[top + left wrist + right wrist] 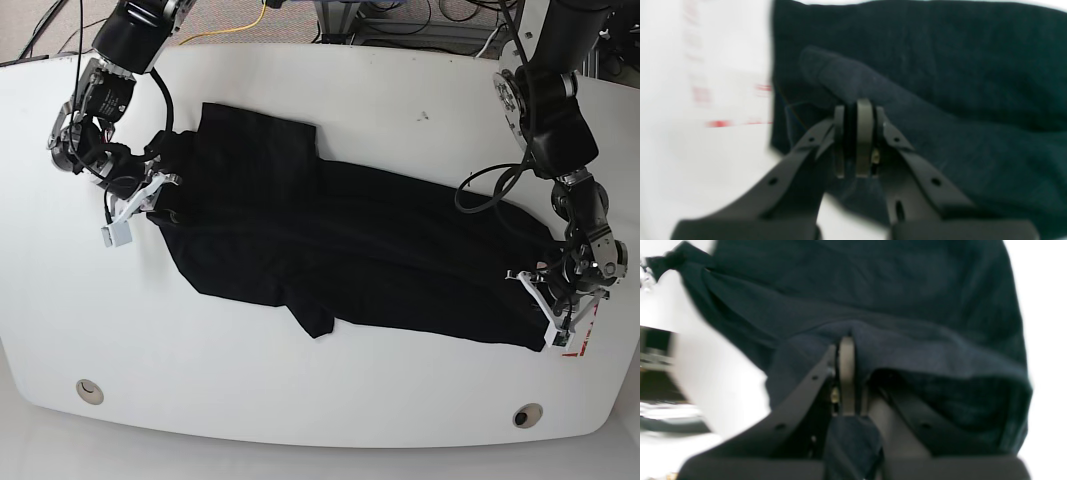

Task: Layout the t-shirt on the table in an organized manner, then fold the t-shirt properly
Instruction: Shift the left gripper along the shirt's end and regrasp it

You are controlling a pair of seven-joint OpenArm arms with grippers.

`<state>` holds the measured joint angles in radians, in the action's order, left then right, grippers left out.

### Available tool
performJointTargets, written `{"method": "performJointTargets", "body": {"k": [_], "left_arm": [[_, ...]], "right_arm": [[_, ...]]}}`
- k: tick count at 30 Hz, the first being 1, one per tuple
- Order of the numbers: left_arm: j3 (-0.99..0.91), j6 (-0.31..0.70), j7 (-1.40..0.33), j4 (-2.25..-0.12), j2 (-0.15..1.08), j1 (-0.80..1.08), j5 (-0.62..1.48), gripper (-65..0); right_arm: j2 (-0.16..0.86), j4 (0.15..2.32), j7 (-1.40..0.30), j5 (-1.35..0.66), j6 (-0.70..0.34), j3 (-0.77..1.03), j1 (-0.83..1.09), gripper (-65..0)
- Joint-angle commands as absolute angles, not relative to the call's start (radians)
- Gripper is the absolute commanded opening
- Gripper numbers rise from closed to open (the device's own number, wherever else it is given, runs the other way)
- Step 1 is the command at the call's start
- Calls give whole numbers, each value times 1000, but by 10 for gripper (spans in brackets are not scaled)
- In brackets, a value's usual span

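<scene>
The black t-shirt (340, 240) lies spread slantwise across the white table (330, 400), rumpled, with one sleeve at the upper left. My left gripper (548, 300) sits at the shirt's lower right corner. In the left wrist view the left gripper (858, 110) is shut, pinching a raised fold of the t-shirt (940, 50). My right gripper (160, 195) is at the shirt's left end. In the right wrist view the right gripper (848, 343) is shut on the t-shirt (873, 280), and the cloth drapes over its far finger.
Two round grommet holes (89, 390) (527, 414) sit near the table's front edge. Red tape (575, 352) shows beside the left gripper, and red tape (720, 124) also shows in the left wrist view. Cables and equipment lie beyond the far edge.
</scene>
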<state>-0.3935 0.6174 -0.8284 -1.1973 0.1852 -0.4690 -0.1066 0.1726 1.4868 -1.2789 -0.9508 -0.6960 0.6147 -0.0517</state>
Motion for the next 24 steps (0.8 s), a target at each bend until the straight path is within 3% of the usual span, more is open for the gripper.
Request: {"method": "performJointTargets", "body": {"k": [1, 14, 24], "left_arm": [[-395, 687, -858, -1316, 194, -492, -104, -646], [-392, 698, -992, -1667, 145, -400, -102, -646], [-392, 698, -1069, -1814, 142, -252, -104, -646]], "right_arm": [[194, 1511, -1260, -1021, -698, 647, -67, -650], [272, 1511, -1280, -1125, -698, 699, -67, -650], [288, 1511, -1296, -1173, -698, 711, 16, -650]]}}
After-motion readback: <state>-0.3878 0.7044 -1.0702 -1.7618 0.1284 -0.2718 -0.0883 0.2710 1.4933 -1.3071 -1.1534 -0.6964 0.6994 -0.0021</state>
